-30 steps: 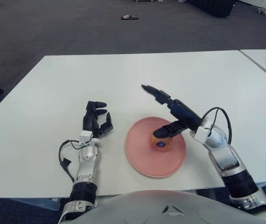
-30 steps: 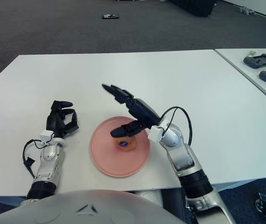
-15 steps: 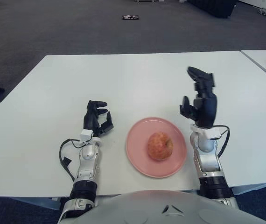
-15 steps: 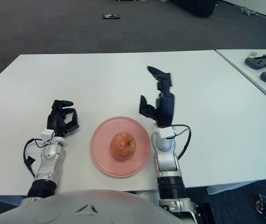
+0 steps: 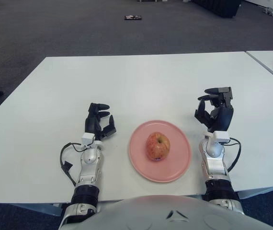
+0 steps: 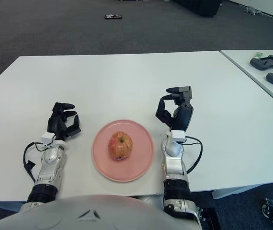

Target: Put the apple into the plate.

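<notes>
A red-and-yellow apple stands upright in the middle of the pink plate on the white table, near its front edge. My right hand is just right of the plate, raised off the table, its fingers relaxed and holding nothing. My left hand rests on the table left of the plate, fingers loosely curled and empty. Neither hand touches the apple or the plate.
A second white table stands at the right with dark devices on it. The floor beyond is dark carpet with a small object lying far back.
My right hand has let go of the apple, drawn back to the right of the plate and lowered. The apple has rolled upright on the plate. The left hand has not moved.
</notes>
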Robot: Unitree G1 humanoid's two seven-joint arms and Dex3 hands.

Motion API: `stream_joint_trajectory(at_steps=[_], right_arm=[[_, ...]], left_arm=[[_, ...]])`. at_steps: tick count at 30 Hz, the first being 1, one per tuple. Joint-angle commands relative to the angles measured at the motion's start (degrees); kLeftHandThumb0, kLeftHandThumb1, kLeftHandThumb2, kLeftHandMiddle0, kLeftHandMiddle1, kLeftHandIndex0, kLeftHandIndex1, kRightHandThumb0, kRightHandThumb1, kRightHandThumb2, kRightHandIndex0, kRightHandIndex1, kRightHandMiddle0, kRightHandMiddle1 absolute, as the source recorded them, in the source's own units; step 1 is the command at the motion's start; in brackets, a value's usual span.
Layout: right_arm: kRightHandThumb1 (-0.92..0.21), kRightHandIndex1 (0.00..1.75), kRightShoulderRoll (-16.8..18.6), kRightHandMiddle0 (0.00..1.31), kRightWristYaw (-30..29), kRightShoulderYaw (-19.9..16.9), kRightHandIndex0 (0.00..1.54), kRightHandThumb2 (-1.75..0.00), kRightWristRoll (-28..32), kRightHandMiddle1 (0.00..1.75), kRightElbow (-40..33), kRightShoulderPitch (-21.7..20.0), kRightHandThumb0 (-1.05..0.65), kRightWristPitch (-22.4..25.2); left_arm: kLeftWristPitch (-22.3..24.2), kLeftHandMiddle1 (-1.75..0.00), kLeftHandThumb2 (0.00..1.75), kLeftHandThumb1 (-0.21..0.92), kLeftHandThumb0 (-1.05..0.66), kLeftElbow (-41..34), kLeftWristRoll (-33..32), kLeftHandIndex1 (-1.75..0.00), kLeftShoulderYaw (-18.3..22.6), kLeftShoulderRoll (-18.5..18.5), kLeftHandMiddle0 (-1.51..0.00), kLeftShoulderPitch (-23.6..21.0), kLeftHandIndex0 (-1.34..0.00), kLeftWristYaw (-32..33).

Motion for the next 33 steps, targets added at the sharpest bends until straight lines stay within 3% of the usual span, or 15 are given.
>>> stream_joint_trajectory(at_steps=[1,13,19,33], right_arm=[[-0.65,1.75,-1.4,0.36,0.3,-0.2,0.83,-0.89,-0.7,1.75,1.0,-0.3,-0.39,0.0],[-0.66,1.75,-3.7,0.35,3.2,1.0,0.92,-0.88,-1.2,1.75,1.7,2.1,-0.39,6.3],[-0.65,1.75,-6.4,0.36,6.5,1.8,0.94,-0.9,-1.3,1.75,2.4,2.9,-0.39,9.7],[-0.65,1.75,-10.4,0.36,14.8,3.4,0.9,-0.9,1.5,1.75,5.1,3.8,-0.39,13.3]], left_arm=[[1.1,-1.75,1.26,0.36,-0.01,2.5,-0.1,-1.68,0.0,-0.4,-0.57,2.2,-0.4,-0.1],[1.7,-1.75,1.25,0.38,-0.01,2.1,-0.7,-1.7,0.2,-0.4,-0.55,2.3,-0.38,-0.5],[1.6,-1.75,1.22,0.4,-0.01,2.3,-0.9,-1.7,0.6,-0.6,-0.53,2.2,-0.37,-0.4],[1.2,-1.75,1.23,0.39,-0.01,2.0,-1.0,-1.68,0.8,-1.0,-0.54,2.4,-0.39,-0.6]])
